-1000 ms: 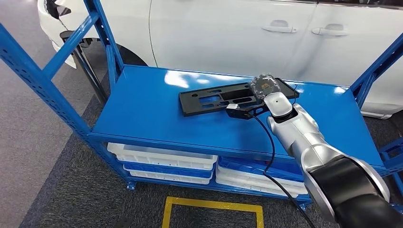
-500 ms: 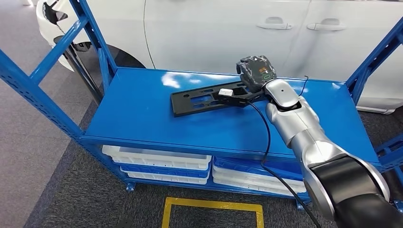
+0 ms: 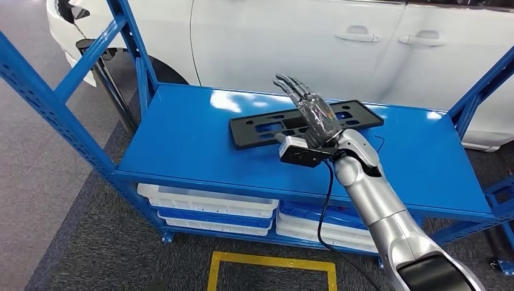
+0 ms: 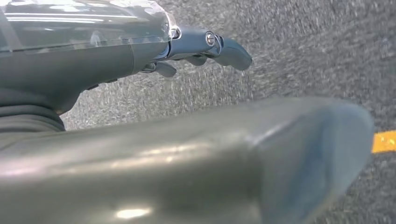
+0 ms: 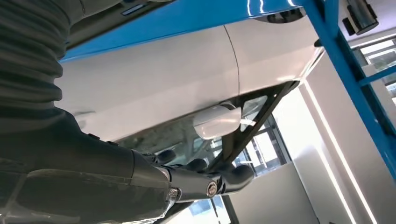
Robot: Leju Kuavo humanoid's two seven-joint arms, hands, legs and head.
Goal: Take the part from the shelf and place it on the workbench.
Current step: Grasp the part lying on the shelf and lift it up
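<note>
Right hand (image 3: pixel 313 115) above black part (image 3: pixel 267 128), fingers straight, holding nothing.

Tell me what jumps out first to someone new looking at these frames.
The right hand, fingers stretched out and holding nothing, raised over the blue shelf. Just behind it a flat black part with cutouts lies on the shelf top. Beyond the shelf stands a white car, filling the background.
</note>
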